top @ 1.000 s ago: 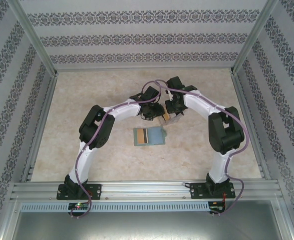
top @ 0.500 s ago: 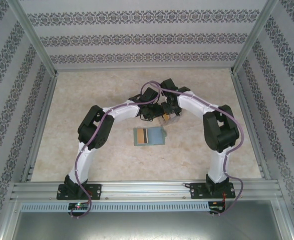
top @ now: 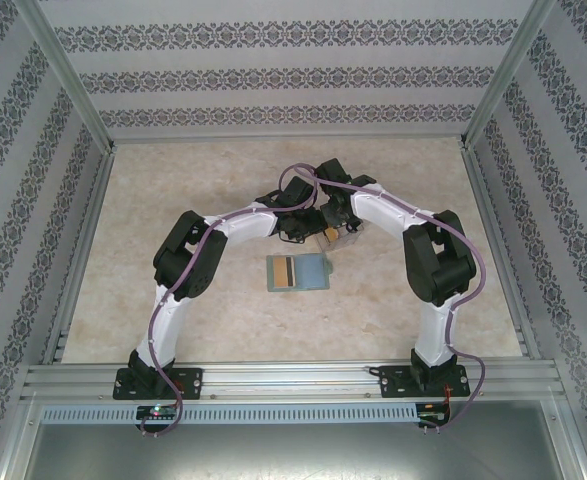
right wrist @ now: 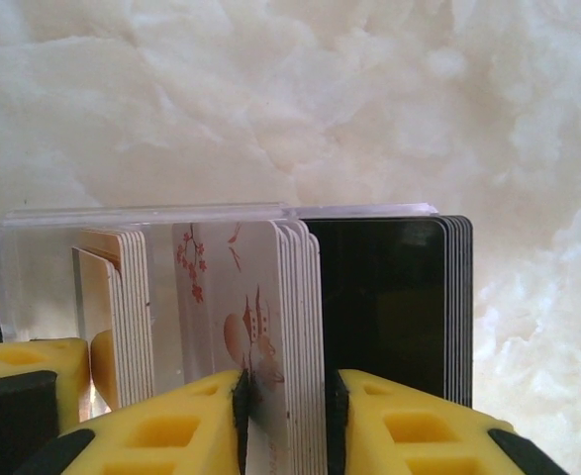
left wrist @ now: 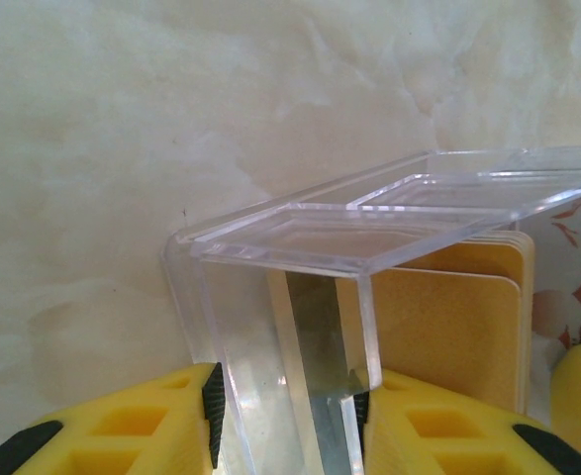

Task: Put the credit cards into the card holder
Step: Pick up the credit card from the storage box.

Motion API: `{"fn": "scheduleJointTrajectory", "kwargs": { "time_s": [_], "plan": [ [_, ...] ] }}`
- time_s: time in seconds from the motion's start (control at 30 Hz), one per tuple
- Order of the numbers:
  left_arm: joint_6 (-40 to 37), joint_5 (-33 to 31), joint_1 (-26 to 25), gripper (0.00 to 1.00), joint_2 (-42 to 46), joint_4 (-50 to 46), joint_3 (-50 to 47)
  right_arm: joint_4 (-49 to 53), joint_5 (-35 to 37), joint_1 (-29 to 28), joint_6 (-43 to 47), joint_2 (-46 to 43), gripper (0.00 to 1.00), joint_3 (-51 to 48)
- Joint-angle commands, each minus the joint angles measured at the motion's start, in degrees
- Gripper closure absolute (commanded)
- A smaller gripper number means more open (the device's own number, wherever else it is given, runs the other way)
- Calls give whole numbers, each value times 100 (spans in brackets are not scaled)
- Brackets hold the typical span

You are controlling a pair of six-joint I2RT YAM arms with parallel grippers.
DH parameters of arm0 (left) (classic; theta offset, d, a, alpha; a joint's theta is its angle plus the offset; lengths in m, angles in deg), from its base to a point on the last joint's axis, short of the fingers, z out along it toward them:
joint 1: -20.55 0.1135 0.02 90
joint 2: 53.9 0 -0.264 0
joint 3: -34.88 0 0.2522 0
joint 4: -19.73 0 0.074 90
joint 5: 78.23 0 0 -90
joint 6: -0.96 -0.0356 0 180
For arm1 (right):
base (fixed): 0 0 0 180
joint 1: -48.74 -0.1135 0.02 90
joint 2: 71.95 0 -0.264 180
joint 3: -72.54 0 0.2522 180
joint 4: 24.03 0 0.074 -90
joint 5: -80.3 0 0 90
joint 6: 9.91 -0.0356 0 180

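Extraction step: left gripper (left wrist: pixel 288 421) clamps clear plastic box (left wrist: pixel 300 237), right gripper (right wrist: pixel 288 401) has thin white flower-printed cards (right wrist: pixel 255 297) (several) between its part-open jaws; next, close and lift straight out

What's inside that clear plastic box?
Cards standing on edge: an orange-yellow stack, a white flowered stack, a black stack. Their lower ends are hidden behind the yellow fingers.
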Motion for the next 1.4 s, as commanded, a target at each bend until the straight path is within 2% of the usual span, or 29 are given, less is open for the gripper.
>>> {"fn": "scheduleJointTrajectory", "kwargs": {
  "time_s": [0.0,0.37,0.47,0.77,0.9,1.3,1.37],
  "plan": [
    [-14,-49,39,61,167,-241,-126,67,531,-7,141,-130,70,-18],
    [21,-12,39,61,196,-206,-152,6,559,-24,132,-237,70,-74],
    [20,-7,39,61,192,-197,-147,-12,450,-17,132,-237,75,-89],
    [39,18,39,61,181,-182,-145,-24,608,-10,92,-251,72,-98],
    [48,15,37,61,167,-171,-143,-24,533,-15,96,-265,78,-103],
    [48,30,33,62,162,-184,-145,-63,469,-6,23,-472,86,-218],
    [47,24,37,62,172,-176,-152,-46,331,11,-28,-555,90,-238]
  ]
}}
